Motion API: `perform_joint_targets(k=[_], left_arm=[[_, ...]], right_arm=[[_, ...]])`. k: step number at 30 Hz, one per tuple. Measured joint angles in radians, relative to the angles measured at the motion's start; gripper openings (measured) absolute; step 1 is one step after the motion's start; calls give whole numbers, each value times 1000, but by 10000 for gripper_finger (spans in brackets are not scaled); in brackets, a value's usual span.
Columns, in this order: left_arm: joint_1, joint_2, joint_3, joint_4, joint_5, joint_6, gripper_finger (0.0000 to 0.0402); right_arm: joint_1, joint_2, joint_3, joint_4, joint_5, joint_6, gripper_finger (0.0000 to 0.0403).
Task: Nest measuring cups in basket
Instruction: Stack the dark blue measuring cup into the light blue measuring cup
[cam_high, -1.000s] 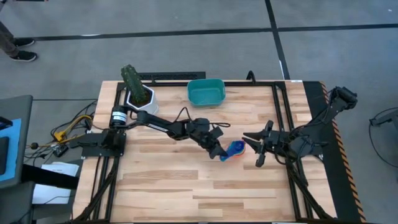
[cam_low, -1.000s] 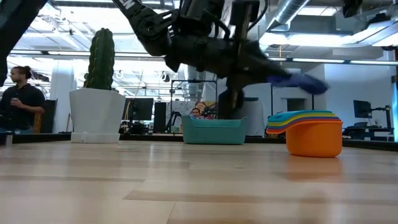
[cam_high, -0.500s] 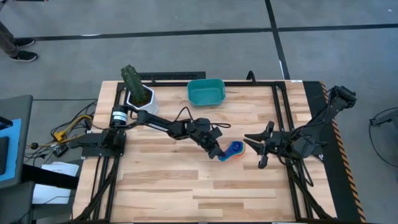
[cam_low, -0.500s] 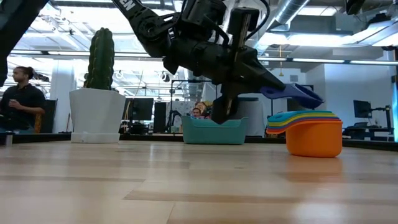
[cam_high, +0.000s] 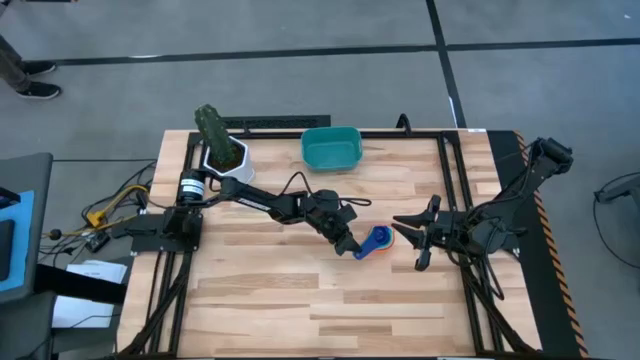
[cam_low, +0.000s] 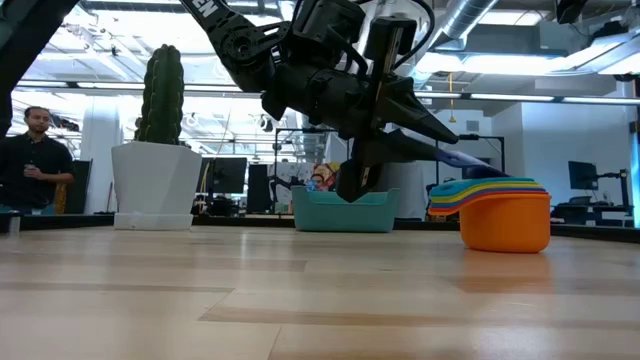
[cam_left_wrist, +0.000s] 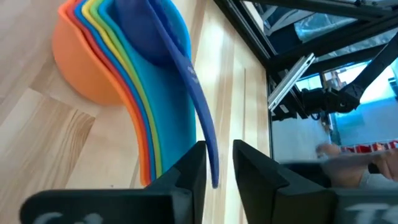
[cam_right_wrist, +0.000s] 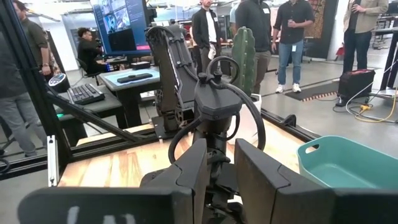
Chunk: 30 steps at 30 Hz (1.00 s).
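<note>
From above, the left end effector (cam_high: 352, 246) sits mid-tabletop right at the handle end of the measuring cups (cam_high: 378, 240), a nested stack showing blue on top with an orange edge; its fingers are too small here to tell their spread. The right end effector (cam_high: 408, 228) hangs just beside the stack on the other side, and the dark prongs blur together. The basket (cam_high: 331, 148) stands well apart at the far edge of the tabletop (cam_high: 260, 290), next to a white pot with a cactus (cam_high: 222, 146). At tabletop level, the stack (cam_low: 492, 212) rests on the wood, orange cup lowest, and the left gripper overlaps only the basket's top rim; the blue handle runs up to the fingertips. Past the left wrist, the fingers (cam_left_wrist: 190, 174) stand narrowly apart on either side of the blue handle (cam_left_wrist: 200, 118), not pressing it. Past the right wrist, its own fingers (cam_right_wrist: 186, 171) keep a narrow gap with nothing between them, the basket (cam_right_wrist: 348, 168) cut off at the edge, people (cam_right_wrist: 286, 37) standing behind.
</note>
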Motion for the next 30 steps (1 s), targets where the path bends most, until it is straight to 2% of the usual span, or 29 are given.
perform_joint_targets(k=[6,13,18,21,24,27,30], left_arm=[[9,0,0,1,35,23,89],[33,-1,0,4,63,79,91],[35,-17,0,-6,61,147,91],[35,-47,0,-34,43,231,91],[20,-95,0,-134,-40,368,91],[-21,-143,0,-262,-184,502,91],[-75,-171,0,-317,-350,576,91]], right_arm=[[0,0,0,0,0,0,106],[0,0,0,-32,2,12,106],[0,0,0,-174,-3,181,106],[0,0,0,-267,-61,325,106],[0,0,0,-362,-165,470,106],[0,17,0,-450,-280,624,103],[0,61,0,-516,-391,767,95]])
